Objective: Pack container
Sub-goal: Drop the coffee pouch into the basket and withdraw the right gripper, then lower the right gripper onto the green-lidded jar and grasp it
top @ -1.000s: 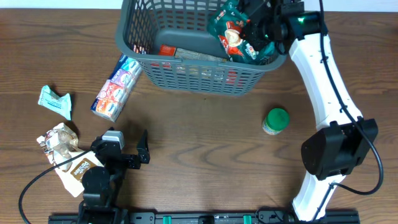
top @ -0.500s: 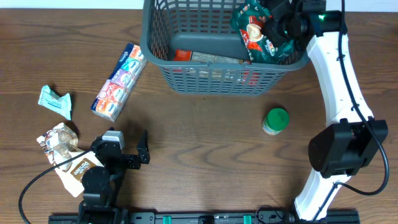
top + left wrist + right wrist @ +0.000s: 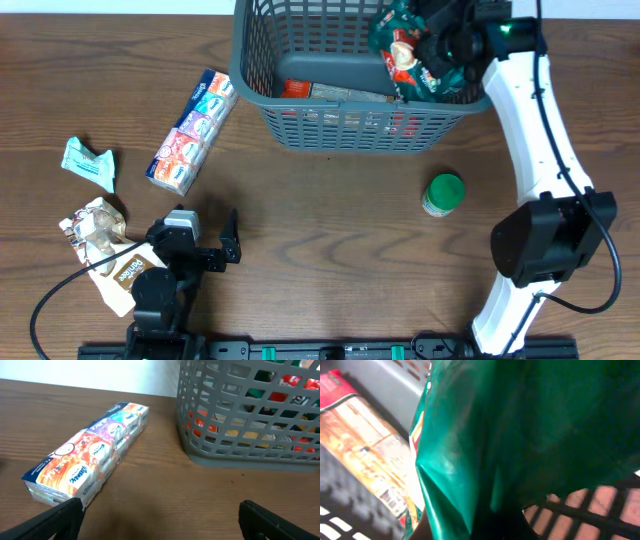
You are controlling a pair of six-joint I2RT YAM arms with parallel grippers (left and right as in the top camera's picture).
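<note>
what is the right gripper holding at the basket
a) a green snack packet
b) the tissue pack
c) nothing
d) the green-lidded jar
A: the right gripper has the green packet at the right end of the basket, while the jar and the tissue pack sit on the table outside it.

We get even, soft light from above; the basket (image 3: pixel 340 125) throws a faint shadow on the table (image 3: pixel 320 220). Our right wrist view blurs on a glossy green packet (image 3: pixel 520 435).
</note>
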